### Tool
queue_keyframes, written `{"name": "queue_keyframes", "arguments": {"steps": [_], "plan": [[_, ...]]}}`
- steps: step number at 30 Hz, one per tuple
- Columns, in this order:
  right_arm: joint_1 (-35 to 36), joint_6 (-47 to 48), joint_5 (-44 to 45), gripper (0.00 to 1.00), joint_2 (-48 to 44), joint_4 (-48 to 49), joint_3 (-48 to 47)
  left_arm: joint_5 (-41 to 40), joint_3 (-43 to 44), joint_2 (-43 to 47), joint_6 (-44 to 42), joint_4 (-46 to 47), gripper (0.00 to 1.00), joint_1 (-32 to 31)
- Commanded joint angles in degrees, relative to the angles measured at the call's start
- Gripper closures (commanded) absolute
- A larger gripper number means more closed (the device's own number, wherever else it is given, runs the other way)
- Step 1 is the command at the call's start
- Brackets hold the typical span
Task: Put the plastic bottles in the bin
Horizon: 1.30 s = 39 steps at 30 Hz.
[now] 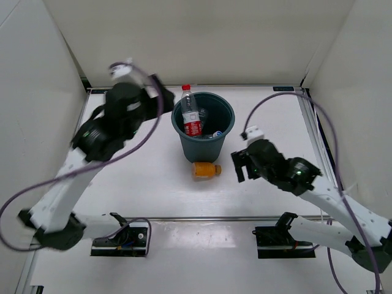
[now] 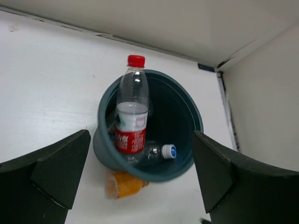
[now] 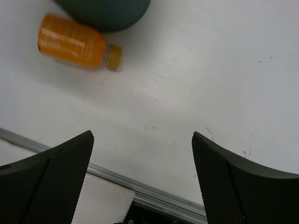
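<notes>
My right gripper is the nearer of the two, well above the white table at the centre right of the top view. Its fingers are spread wide and nothing sits between them; from the wrist I see only bare tabletop in the gap, with a metal rail running along the lower edge of that frame. Just past it, in the upper left of the right wrist view, the squat orange bottle lies on its side, its cap pointing toward the right of the frame. It lies outside the bin, close against the foot of the bin's near side; I cannot tell whether the two touch. The bin stands upright in the middle of the top view. Inside it the red-labelled bottle stands leaning against the left part of the wall, its neck and red cap rising above the rolled rim. Beside its base a clear bottle with a blue cap lies on the bin's floor. My left gripper is farthest, raised at the upper left of the top view next to the bin, looking down into it. Its fingers are also wide apart and it carries nothing.
</notes>
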State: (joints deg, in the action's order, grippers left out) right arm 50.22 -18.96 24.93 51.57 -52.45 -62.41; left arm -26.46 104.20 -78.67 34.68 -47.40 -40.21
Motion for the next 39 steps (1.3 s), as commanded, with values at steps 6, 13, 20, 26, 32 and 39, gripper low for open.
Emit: {"name": "queue_keyframes", "arguments": {"steps": [6,13,20,26,32,39], "plan": [[15.69,20.16,5.12,0.11,2.91,34.27,18.18,-5.71,-17.09,20.83,9.53,-6.91,0.00,-0.31],[19.13,24.85,6.72,0.11,10.30,59.02,29.53,-5.18,-21.67,25.50,12.70,-10.52,0.00,-0.31],[17.37,29.85,1.54,0.10,18.20,79.23,35.42,-4.13,-26.14,28.13,14.27,-11.93,0.00,-0.31],[15.09,30.39,-1.72,0.10,23.04,84.78,34.90,-4.13,-29.76,31.13,15.33,-12.98,0.00,-0.31],[9.64,28.28,-9.53,0.10,26.03,90.24,35.43,-4.13,-32.40,32.27,15.86,-14.04,0.00,-0.31],[7.18,26.96,-19.64,0.10,30.25,91.56,34.12,-4.13,-32.92,32.88,15.33,-15.09,0.00,-0.31]]}}
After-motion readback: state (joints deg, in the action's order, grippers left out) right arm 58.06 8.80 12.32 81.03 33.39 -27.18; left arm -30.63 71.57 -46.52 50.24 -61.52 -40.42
